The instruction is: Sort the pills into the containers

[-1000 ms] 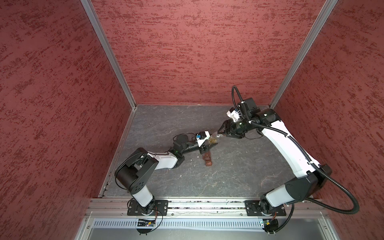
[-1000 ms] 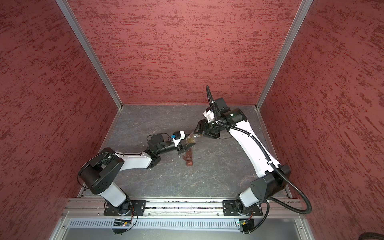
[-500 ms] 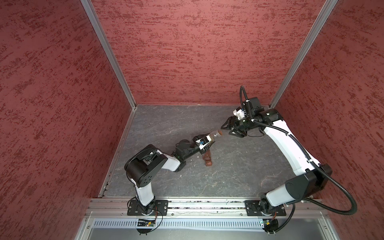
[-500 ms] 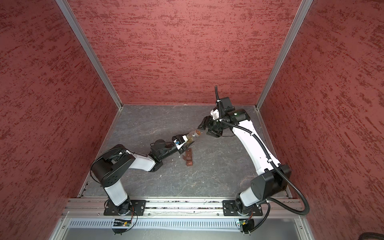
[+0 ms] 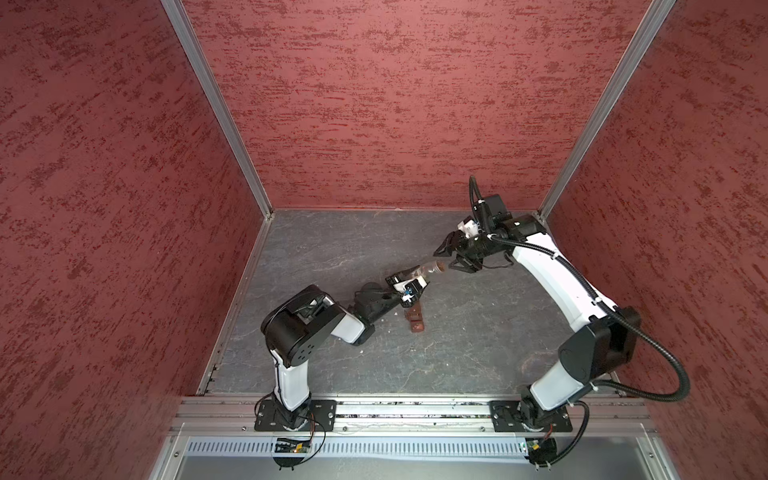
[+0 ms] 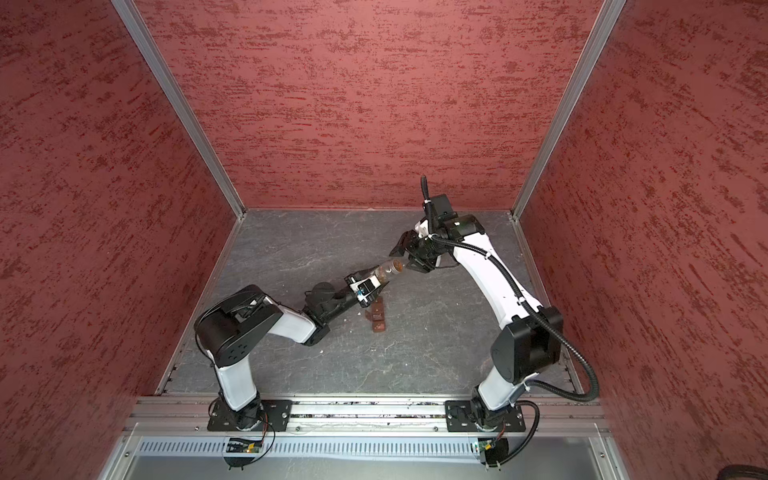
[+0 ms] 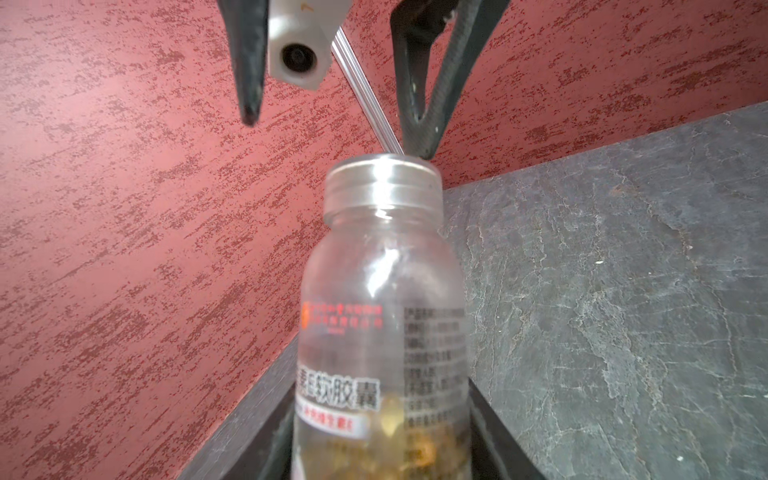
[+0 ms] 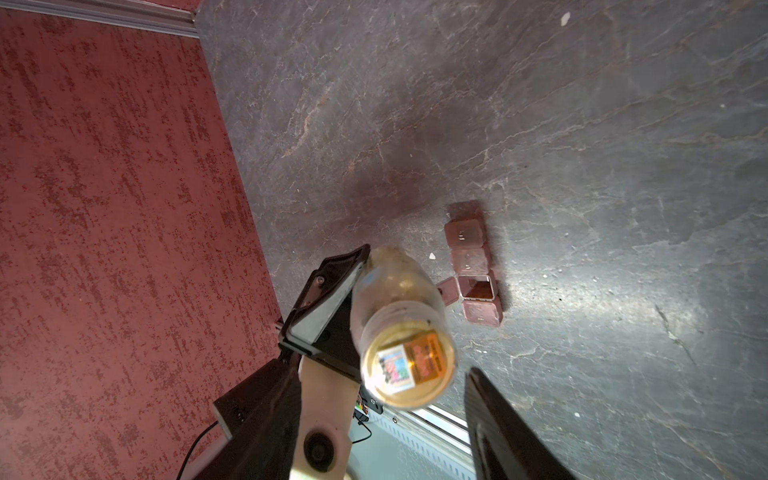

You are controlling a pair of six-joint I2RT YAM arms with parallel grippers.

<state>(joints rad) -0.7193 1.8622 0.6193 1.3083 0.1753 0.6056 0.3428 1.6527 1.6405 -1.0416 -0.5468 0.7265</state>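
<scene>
Left wrist view: saw left gripper (image 7: 380, 432) clamped on clear pill bottle (image 7: 382, 332), right gripper (image 7: 332, 133) apart by cap (image 7: 382, 183). Looked light, hard, slippery; best gripped round body.

You lose the base of the bottle (image 7: 382, 291) past the frame edge, within the left gripper (image 5: 411, 279); its label print blurs. Beside that gripper, the containers (image 5: 415, 320) are too small to show their contents.
</scene>
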